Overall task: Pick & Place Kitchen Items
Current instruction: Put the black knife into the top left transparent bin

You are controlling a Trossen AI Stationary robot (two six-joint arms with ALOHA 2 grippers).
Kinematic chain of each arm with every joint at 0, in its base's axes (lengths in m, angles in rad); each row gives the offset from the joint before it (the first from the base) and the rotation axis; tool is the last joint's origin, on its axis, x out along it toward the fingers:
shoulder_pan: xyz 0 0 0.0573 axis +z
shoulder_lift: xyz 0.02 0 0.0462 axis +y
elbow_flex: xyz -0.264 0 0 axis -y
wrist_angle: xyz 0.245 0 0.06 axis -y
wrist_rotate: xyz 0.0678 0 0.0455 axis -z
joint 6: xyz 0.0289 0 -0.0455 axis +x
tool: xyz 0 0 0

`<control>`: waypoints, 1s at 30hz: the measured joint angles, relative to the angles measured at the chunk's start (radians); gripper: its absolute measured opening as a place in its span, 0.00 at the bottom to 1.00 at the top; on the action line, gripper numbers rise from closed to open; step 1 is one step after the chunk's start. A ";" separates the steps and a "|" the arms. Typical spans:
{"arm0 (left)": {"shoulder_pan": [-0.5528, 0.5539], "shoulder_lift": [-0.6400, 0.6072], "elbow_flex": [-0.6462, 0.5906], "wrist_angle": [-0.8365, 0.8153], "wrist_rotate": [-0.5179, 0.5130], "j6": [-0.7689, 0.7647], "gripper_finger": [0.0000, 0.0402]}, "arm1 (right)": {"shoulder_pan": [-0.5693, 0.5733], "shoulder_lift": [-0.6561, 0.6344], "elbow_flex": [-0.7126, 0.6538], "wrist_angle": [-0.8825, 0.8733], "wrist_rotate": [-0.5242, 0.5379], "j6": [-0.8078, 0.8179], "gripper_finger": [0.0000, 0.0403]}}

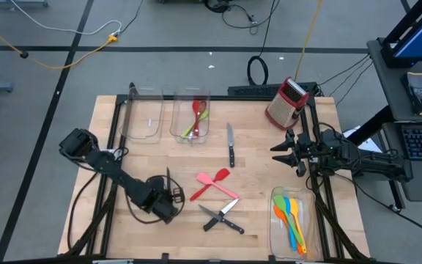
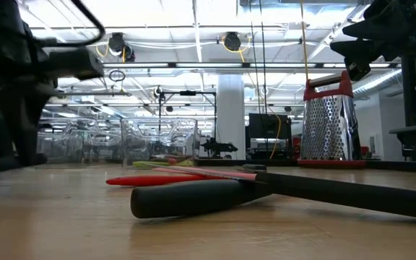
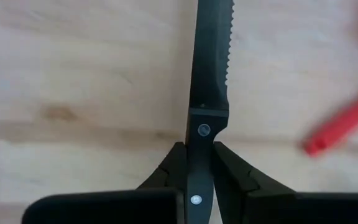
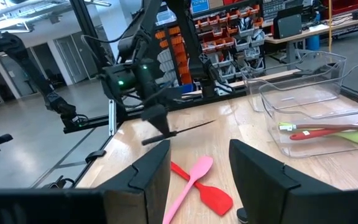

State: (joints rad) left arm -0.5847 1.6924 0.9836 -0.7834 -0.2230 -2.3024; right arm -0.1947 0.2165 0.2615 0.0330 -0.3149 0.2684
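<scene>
My left gripper (image 1: 171,202) hovers over the table's near left part, shut on a black serrated knife (image 3: 210,56). The right wrist view shows that knife (image 4: 179,132) lifted off the wood. Flat on the table lie crossed red and pink spatulas (image 1: 212,183), two crossed knives (image 1: 222,216) and one more knife (image 1: 231,144). My right gripper (image 1: 288,150) waits open above the table's right side, holding nothing. My left gripper pinches the knife's black handle (image 3: 199,158) between its two fingers, on the handle's narrow edges just behind the blade. The fingers come from above, pointing down, and lie across the knife. The knife hangs roughly level, clear of the table, blade toward the far edge.
A clear bin (image 1: 191,117) at the far edge holds red and green utensils, with another clear bin (image 1: 143,117) to its left. A bin (image 1: 291,220) at the near right holds several orange, blue, yellow and green utensils. A red box grater (image 1: 286,103) stands far right.
</scene>
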 joint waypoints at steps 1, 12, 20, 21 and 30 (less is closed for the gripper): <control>0.002 0.001 -0.001 -0.004 0.000 0.005 0.09 | 0.000 0.000 0.000 0.000 0.000 0.000 0.39; -0.011 -0.097 0.001 0.150 -0.302 0.210 0.09 | 0.000 0.000 0.000 0.000 0.000 0.000 0.39; -0.060 -0.232 0.003 0.369 -0.550 0.556 0.09 | 0.000 0.000 0.000 0.000 -0.001 -0.003 0.39; -0.066 -0.235 0.003 0.416 -0.562 0.626 0.09 | 0.000 0.000 0.000 0.000 -0.001 -0.008 0.39; -0.066 -0.205 0.003 0.969 -0.568 1.170 0.09 | 0.000 0.000 0.000 0.000 0.000 -0.030 0.39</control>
State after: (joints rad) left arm -0.6504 1.4878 0.9867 0.1861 -0.7915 -1.1327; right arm -0.1947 0.2161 0.2615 0.0334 -0.3153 0.2382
